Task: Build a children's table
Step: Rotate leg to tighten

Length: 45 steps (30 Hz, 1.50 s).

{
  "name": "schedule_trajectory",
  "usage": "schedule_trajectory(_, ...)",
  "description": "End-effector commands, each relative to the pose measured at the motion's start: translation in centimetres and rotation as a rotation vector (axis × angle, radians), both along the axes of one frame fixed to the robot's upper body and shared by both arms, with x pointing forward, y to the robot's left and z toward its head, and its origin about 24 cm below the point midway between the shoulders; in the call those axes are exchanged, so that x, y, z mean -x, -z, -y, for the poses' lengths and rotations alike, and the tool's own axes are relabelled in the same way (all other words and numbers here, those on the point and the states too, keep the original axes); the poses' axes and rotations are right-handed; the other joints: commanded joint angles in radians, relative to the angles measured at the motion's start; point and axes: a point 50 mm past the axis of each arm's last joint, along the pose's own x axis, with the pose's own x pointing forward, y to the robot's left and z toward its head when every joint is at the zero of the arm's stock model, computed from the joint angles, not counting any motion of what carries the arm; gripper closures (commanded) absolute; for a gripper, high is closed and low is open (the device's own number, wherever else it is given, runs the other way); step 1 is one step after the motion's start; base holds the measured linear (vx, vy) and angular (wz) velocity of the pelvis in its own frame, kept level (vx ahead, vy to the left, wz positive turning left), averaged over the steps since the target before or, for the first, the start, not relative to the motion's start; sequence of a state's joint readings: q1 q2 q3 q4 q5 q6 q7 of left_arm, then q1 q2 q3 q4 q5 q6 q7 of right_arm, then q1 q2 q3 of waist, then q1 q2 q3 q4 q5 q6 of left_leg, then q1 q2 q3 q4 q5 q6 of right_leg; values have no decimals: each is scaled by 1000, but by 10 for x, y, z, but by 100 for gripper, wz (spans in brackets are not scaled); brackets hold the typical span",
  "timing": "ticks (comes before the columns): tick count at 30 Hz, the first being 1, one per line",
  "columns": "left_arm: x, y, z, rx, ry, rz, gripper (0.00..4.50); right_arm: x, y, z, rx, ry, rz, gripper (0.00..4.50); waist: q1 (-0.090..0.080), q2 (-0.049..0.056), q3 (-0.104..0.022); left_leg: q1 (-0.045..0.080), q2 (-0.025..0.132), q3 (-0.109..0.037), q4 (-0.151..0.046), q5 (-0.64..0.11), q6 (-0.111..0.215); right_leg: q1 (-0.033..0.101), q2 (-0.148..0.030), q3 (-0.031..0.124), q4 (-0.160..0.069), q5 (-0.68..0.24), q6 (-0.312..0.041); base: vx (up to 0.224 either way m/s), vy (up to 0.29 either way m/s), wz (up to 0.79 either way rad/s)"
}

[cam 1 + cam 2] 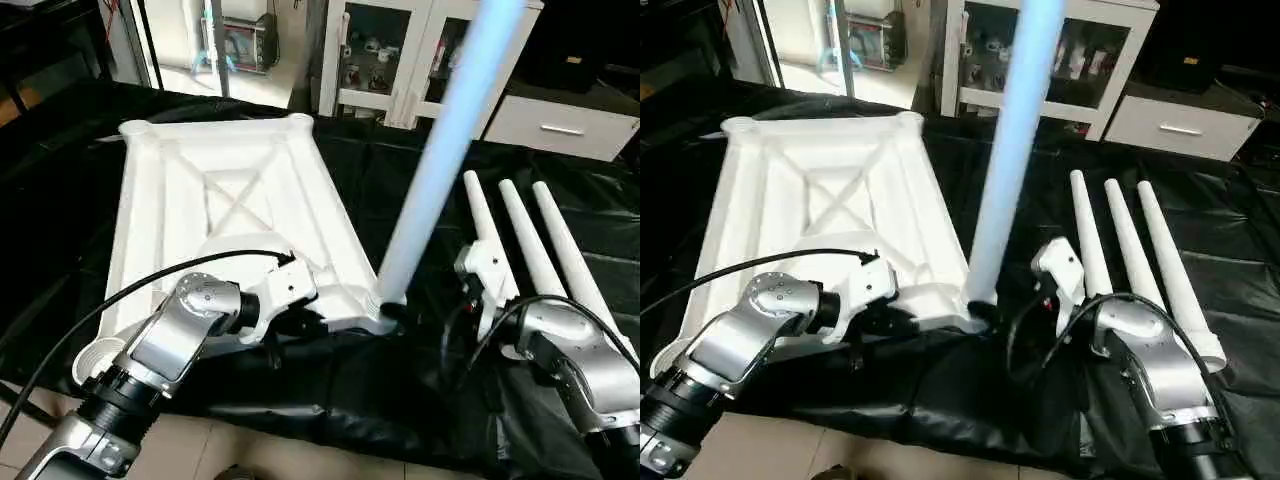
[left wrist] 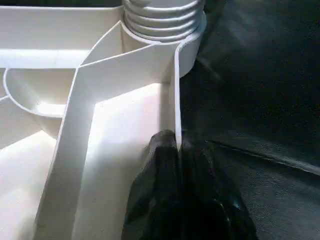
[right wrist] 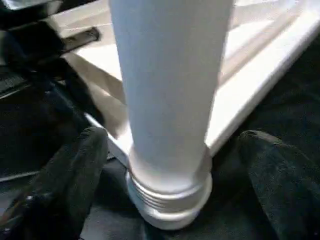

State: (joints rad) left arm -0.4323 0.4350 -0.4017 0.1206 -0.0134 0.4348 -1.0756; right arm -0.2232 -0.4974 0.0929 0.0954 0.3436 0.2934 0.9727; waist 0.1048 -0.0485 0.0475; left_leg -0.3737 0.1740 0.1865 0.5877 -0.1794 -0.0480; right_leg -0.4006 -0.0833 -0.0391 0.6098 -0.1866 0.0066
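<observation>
Here, the white plastic table top (image 1: 230, 215) lies upside down, its X ribs facing up, on the worktop's black plastic sheet (image 1: 400, 190). One long white tube leg (image 1: 445, 150) stands in the near corner socket (image 3: 170, 200) on the robot's right side. The left gripper (image 2: 172, 165) has its black fingers pinching the top's thin edge wall just beside that socket. The right gripper (image 3: 170, 165) has its fingers (image 3: 75, 170) spread wide, one on each side of the leg's bottom, not touching it. Three more white tube legs (image 1: 1130, 250) lie side by side on the sheet to the right.
</observation>
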Motion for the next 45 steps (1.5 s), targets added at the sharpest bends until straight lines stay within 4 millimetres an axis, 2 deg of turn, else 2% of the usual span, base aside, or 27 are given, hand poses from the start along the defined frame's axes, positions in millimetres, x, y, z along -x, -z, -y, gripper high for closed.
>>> schedule_trajectory(1,12,-4,15,65,121,-30,450,4,-4,-2,14,-66,-6,4,-1,-6,-51,19,58,-20,-80,-266,21,32,-62,39,-78,-252,-181,0,0,0)
schedule_trajectory(8,18,-5,16,58,170,-48,450,8,6,-3,94,-125,-9,4,6,-7,-50,19,59,-19,-81,-266,11,30,-64,38,-77,-263,-179,0,0,0)
schedule_trajectory(13,18,-5,15,50,168,-44,450,11,7,0,103,-154,-25,4,6,-10,-52,19,58,-18,-79,-261,16,33,-63,38,-76,-252,-178,0,0,0)
schedule_trajectory(28,20,-4,12,39,165,-58,450,11,4,9,69,-168,-32,123,7,-11,-55,19,58,-15,-72,-218,40,36,-63,37,-69,-199,-203,0,0,0)
schedule_trajectory(29,20,-4,12,38,165,-58,450,11,5,9,68,-169,-34,144,7,-12,-55,19,57,-15,-71,-215,42,36,-62,37,-69,-194,-206,0,0,0)
schedule_trajectory(34,21,-4,11,33,169,-66,450,12,5,9,63,-179,-44,188,8,-10,-55,19,58,-16,-71,-217,40,37,-63,36,-68,-197,-207,0,0,0)
schedule_trajectory(41,22,-3,9,26,175,-78,450,13,8,9,53,-188,-60,229,8,-10,-56,20,57,-16,-71,-217,40,37,-62,36,-67,-187,-212,0,0,0)
schedule_trajectory(45,22,-3,9,25,178,-81,450,14,9,8,48,-191,-67,235,8,-9,-56,20,57,-16,-70,-219,37,37,-62,35,-66,-185,-213,0,0,0)
